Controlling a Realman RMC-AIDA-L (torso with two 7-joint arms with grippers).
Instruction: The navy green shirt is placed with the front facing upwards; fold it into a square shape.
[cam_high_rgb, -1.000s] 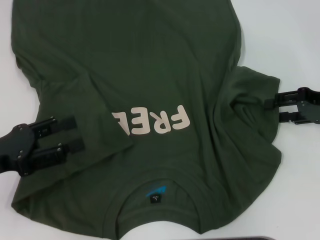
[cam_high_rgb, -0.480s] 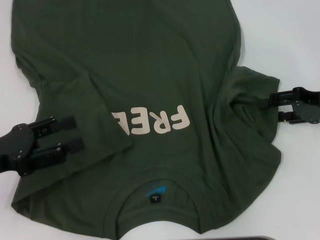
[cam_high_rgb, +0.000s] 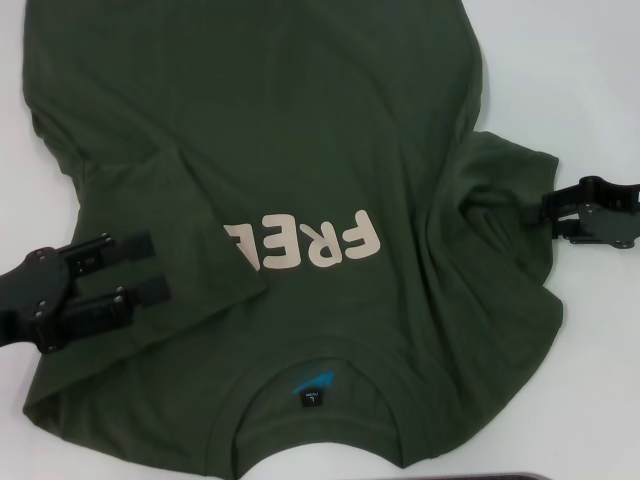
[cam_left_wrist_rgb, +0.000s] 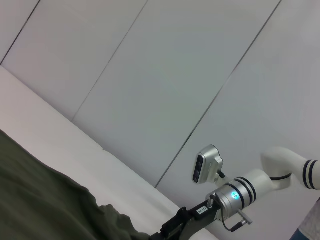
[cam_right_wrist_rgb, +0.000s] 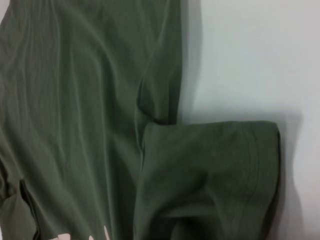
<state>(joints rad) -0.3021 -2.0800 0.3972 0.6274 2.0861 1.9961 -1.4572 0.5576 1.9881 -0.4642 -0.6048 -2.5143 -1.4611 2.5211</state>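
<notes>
Right end effector (cam_high_rgb: 553, 212) is closing at shirt (cam_high_rgb: 300, 150) sleeve edge

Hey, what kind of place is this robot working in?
Probably a lab or test room: a plain white table, bare panelled walls behind, and only the navy green shirt laid out.

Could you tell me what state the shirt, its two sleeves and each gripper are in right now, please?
navy green shirt: lying front up on the table, wrinkled, not yet a square.
left sleeve: folded inward, covering the end of the cream lettering.
right sleeve: spread outward, unfolded.
left gripper: open, over the folded left side.
right gripper: at the right sleeve's edge.
</notes>
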